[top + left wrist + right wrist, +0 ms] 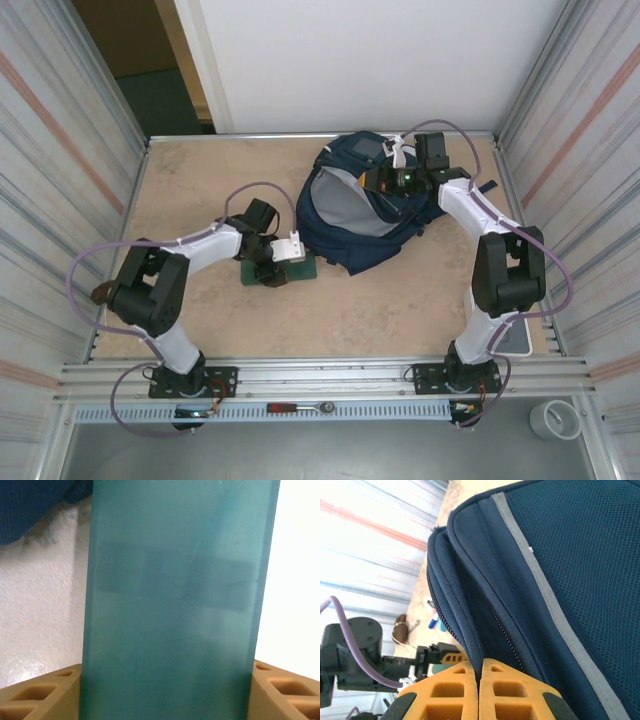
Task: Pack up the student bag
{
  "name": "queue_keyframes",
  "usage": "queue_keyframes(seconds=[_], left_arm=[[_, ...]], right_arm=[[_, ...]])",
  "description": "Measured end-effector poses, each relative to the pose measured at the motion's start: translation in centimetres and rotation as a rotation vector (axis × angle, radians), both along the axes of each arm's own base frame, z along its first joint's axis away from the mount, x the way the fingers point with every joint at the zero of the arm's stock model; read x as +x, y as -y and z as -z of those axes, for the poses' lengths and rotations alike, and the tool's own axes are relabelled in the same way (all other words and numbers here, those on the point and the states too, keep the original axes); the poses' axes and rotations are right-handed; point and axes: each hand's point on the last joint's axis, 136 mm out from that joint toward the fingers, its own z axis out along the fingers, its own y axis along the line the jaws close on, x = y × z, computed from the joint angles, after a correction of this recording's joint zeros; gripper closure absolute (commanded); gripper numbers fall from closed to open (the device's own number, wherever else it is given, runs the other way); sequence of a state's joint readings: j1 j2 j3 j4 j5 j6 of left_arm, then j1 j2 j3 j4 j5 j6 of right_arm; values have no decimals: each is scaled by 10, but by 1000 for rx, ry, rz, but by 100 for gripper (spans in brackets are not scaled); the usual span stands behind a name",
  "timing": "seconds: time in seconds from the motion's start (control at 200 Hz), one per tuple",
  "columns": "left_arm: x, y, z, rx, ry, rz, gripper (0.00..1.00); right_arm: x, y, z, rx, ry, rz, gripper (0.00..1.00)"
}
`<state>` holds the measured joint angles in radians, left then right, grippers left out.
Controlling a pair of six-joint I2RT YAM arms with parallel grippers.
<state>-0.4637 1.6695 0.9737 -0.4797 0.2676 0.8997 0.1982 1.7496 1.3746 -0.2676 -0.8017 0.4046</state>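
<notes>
So here's my view from the remote station: the backpack [350, 235] is lying on the counter [200, 180], toward the far right, with its main opening gaping and the grey lining showing. The right gripper [380, 183] sits at the bag's top edge. On its wrist cam the jaws are pressed together, with a fold of the navy rim pinched between them.

The left gripper [278, 265] is down over a flat green book [303, 268], just beside the bag's near left side. Its fingers [40, 695] stand spread on either side of the book. Honestly I can't tell if they're actually squeezing it.
</notes>
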Motion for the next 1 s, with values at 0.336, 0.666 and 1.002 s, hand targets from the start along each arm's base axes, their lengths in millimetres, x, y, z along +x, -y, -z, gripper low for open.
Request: queue_keyframes(seconds=[0.336,0.666,1.002], left_arm=[[-3,13,-77,-141,205,53,48],[5,91,-129,-157,424,371,44],[63,142,-146,-52,628,550,43]], right_arm=[[-3,8,-23,-111,66,-49,100],[-15,6,-22,-122,40,-103,100],[-6,7,-36,-58,43,-123,100]])
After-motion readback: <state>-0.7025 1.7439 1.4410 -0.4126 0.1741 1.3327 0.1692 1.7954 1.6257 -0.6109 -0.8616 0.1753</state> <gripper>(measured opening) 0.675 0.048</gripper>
